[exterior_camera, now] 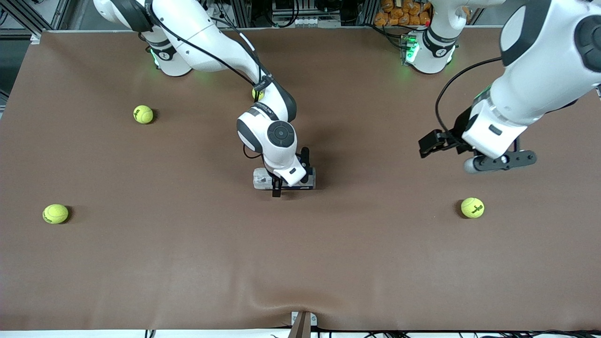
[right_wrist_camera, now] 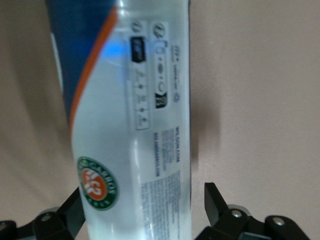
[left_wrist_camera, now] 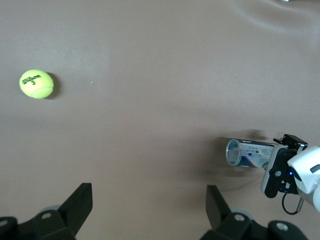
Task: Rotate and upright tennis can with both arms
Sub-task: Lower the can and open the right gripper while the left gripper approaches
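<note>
The tennis can [exterior_camera: 261,179] lies on its side on the brown table [exterior_camera: 357,263], near the middle. In the right wrist view the tennis can [right_wrist_camera: 130,125] shows a blue and white label with a round red-orange logo. My right gripper [exterior_camera: 291,174] reaches down over the can and stands open astride it [right_wrist_camera: 142,210]; a gap shows between the can and one finger [right_wrist_camera: 215,205]. My left gripper [exterior_camera: 425,146] hangs open and empty above the table toward the left arm's end. In the left wrist view, the left gripper [left_wrist_camera: 148,200] looks at the can [left_wrist_camera: 250,154] from a distance.
Yellow-green tennis balls lie scattered: one [exterior_camera: 143,114] and one [exterior_camera: 55,213] toward the right arm's end, one [exterior_camera: 472,207] below the left gripper, and one [exterior_camera: 257,94] half hidden by the right arm. A ball [left_wrist_camera: 36,84] also shows in the left wrist view.
</note>
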Robot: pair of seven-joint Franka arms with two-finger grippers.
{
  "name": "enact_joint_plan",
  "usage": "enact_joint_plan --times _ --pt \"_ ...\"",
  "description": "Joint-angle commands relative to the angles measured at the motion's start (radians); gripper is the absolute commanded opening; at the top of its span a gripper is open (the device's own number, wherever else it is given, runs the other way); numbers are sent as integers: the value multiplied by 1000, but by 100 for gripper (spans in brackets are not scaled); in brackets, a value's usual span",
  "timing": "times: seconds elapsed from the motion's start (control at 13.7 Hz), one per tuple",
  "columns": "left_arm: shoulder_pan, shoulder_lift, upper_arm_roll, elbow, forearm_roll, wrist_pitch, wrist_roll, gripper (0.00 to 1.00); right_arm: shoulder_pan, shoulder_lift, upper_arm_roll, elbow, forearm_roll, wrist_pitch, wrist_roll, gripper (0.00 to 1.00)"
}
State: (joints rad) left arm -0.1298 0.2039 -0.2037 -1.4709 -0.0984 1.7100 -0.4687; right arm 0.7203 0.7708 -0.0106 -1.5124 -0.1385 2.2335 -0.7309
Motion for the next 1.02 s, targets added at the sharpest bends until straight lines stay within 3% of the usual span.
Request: enact_joint_plan --times 0.0,0.51,0.95 --pt "-31 43 4 47 -1 3 -37 100 7 -50 -2 -8 -13 -38 -2 100" --pt "-82 89 4 46 8 72 -54 100 13 -220 -3 -12 7 -207 50 100" --pt "-132 132 3 34 14 216 -76 100 -244 -265 -6 -3 42 -190 195 100"
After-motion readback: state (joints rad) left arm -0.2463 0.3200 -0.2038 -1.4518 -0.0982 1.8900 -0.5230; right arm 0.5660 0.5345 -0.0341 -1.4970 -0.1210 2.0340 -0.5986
